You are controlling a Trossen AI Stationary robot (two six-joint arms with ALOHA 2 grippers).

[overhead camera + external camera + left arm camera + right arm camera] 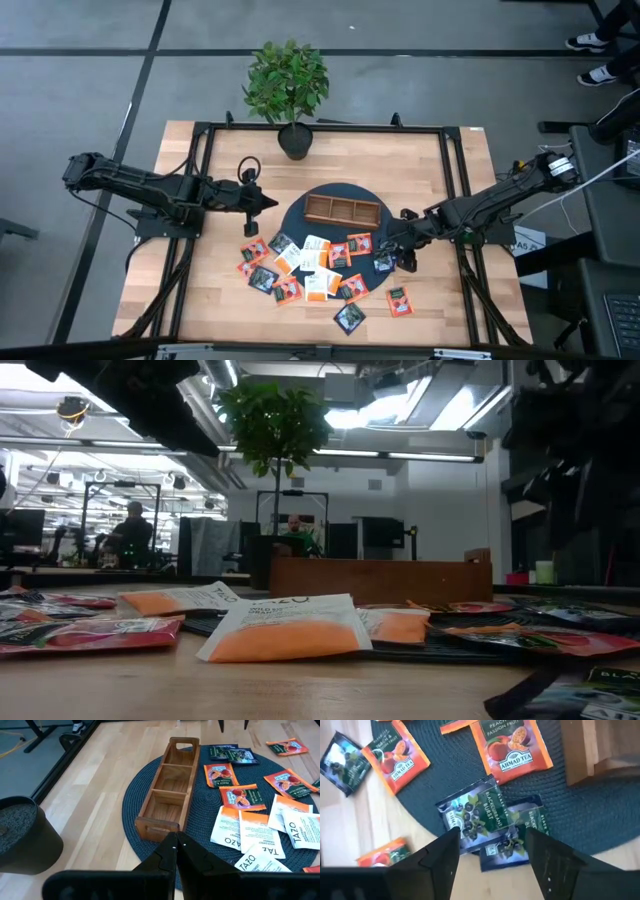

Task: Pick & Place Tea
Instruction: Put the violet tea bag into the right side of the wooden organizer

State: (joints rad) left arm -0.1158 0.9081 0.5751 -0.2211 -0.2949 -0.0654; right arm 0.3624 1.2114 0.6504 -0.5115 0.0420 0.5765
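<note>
Several tea sachets (pixel 312 268), orange, white and dark, lie flat on the round dark mat (pixel 300 222) and on the wood in front of it. Two dark blackcurrant sachets (pixel 472 815) overlap at the mat's right edge. My right gripper (pixel 492 852) hangs open above them, tilted steeply down, with one finger on either side and touching nothing. In the high view the right gripper (pixel 392 252) is just right of the pile. My left gripper (pixel 176 847) is shut and empty, and hovers left of the wooden tray (pixel 170 790). It shows in the high view (pixel 268 203) too.
The three-compartment wooden tray (pixel 342 209) stands on the mat's far part. A potted plant (pixel 294 138) stands at the table's far edge, close to the left arm. Loose sachets (pixel 399 300) reach toward the near edge. Bare wood lies at the table's far right.
</note>
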